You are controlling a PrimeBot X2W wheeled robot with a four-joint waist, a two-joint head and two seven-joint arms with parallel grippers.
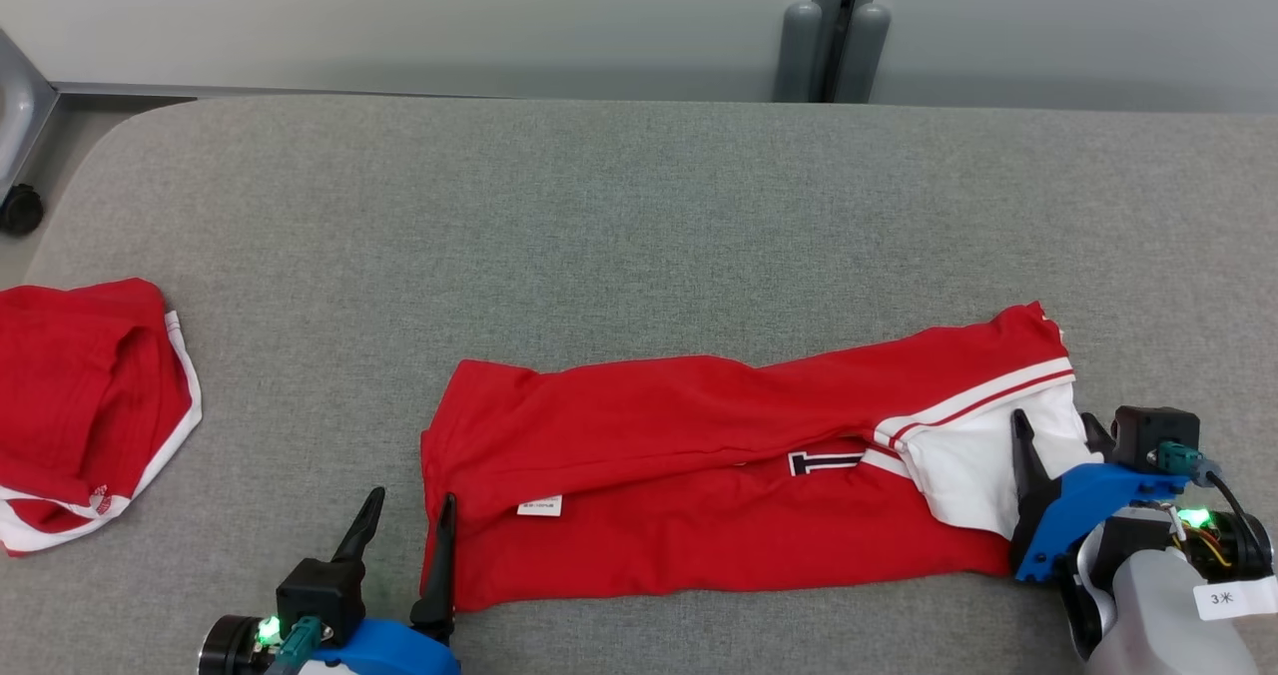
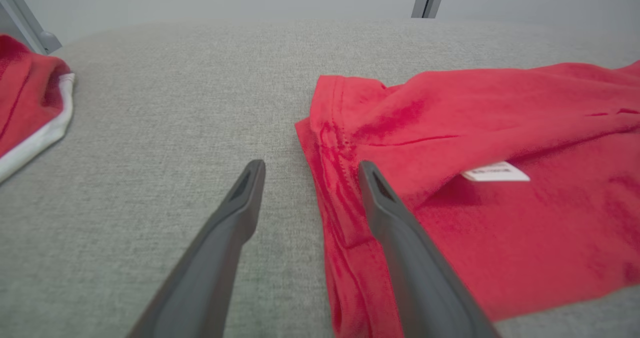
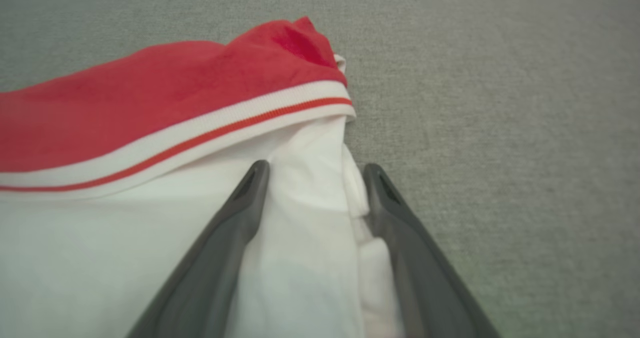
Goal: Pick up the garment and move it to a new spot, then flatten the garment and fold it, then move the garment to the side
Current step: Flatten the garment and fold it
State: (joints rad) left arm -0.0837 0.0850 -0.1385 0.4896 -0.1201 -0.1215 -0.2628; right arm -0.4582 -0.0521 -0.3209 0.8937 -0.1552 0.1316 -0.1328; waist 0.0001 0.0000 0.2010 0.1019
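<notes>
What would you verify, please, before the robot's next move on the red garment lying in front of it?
1. Left pincer open: ok.
2. Left pincer straddles the left hem of the folded red cloth garment with white striped trim: ok, one finger over the table, one over cloth.
3. Right pincer open, with white cloth between its fingers: ok.
4. Fingers under every layer: cannot tell.
5. Garment flat on the grey fabric tabletop: not ok, the top layer is wrinkled and askew.
6. Crumpled red garment with white edging well apart, at the left: ok.
</notes>
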